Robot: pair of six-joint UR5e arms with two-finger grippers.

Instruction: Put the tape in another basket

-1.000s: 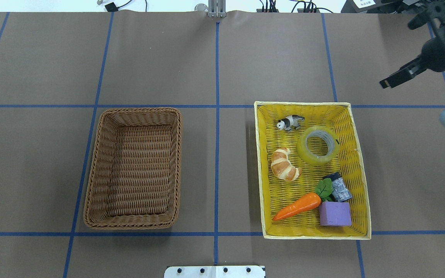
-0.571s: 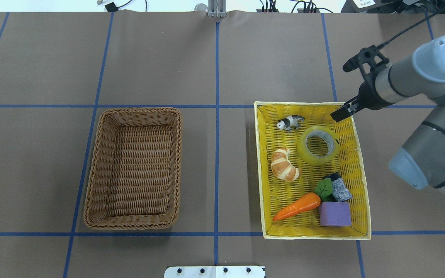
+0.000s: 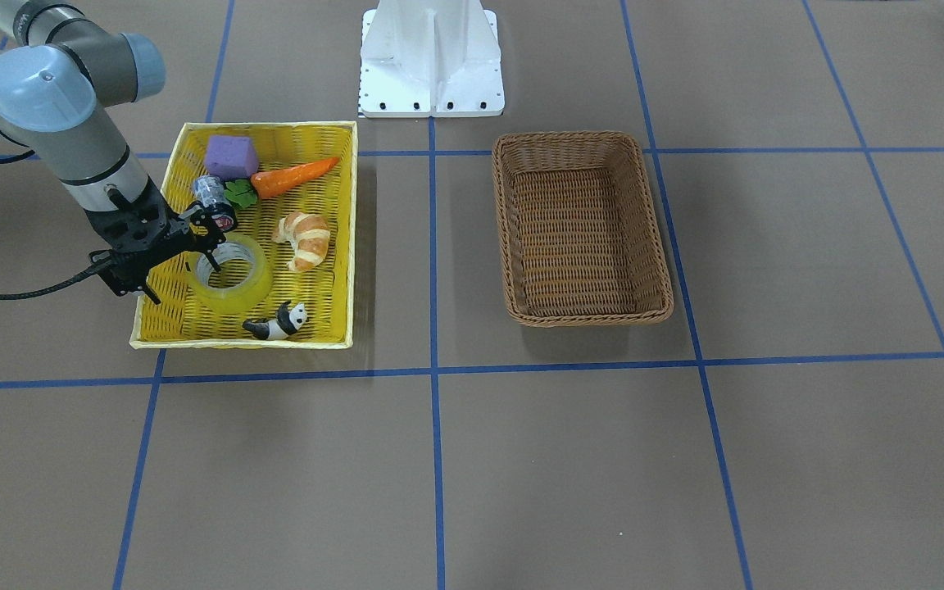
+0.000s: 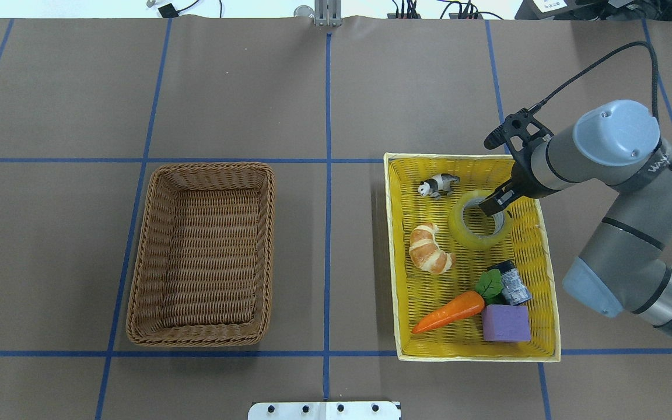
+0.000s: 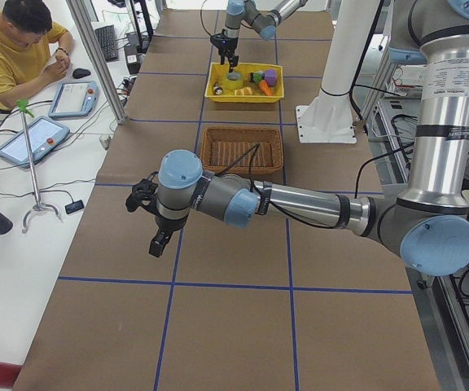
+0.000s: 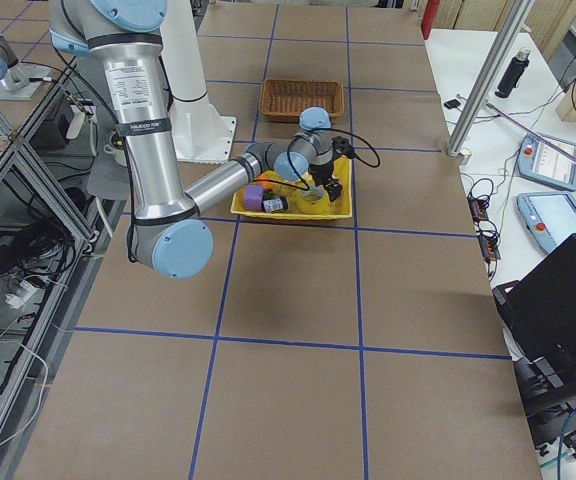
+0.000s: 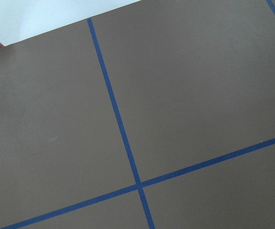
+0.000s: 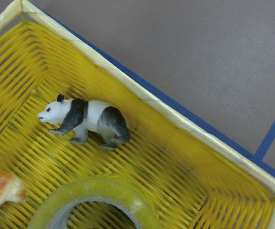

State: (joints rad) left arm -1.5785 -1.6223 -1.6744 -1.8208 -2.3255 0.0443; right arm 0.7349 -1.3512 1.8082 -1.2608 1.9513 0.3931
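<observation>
Left claw (image 5: 159,241) hangs over bare counter (image 4: 336,87); it's wide open. Basket (image 4: 202,254) sits left, well apart from the yellow tray (image 4: 392,256). Tape (image 4: 479,243) lies flat in the tray's far right part, near the panda (image 4: 440,185). Likely light, stiff and slick outside, so pinch one wall, one finger in the hole. It's a translucent yellowish ring with a grey-white core. Right claw (image 4: 492,205) is over its far-right rim, holding nothing; mostly open.

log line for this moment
phase: pre-grasp | right gripper: at tape core, mostly open | tape: flat in yellow tray | wicker basket: empty | left gripper: far off
</observation>
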